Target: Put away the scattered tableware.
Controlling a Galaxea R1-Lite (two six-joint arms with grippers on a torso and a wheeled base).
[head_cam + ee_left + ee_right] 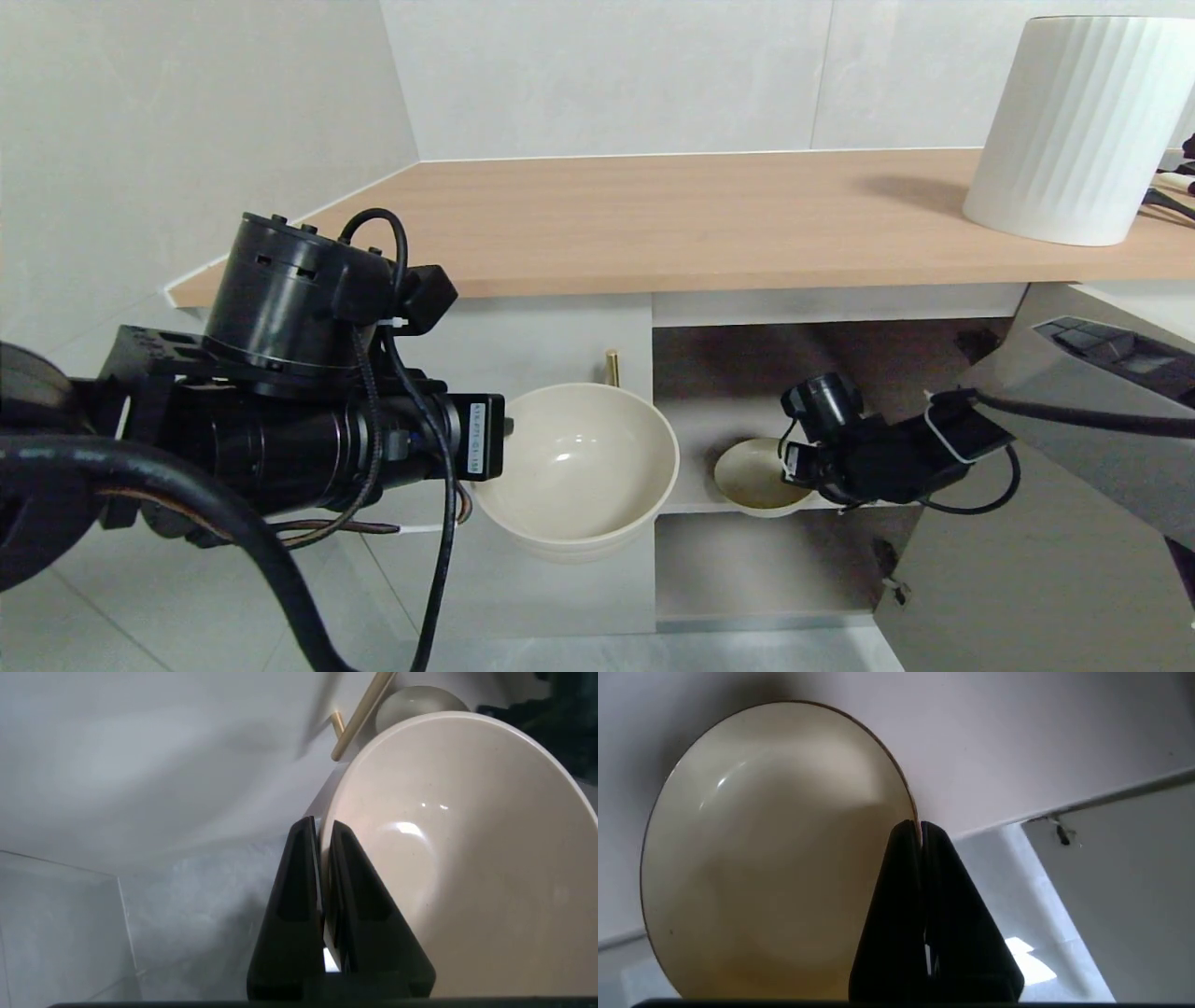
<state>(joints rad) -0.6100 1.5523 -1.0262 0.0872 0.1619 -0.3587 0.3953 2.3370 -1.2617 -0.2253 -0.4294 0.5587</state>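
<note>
Cream bowl [467,859], rim between left tool [322,831] jaws.

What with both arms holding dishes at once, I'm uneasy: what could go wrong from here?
The left gripper pinches the large bowl by its rim alone, in mid-air before the closed door; it could slip and fall. The brass handle sits just behind the bowl, so a swing might knock it. The right gripper holds the small bowl at the front of the shelf; released early, it may tip off.
</note>
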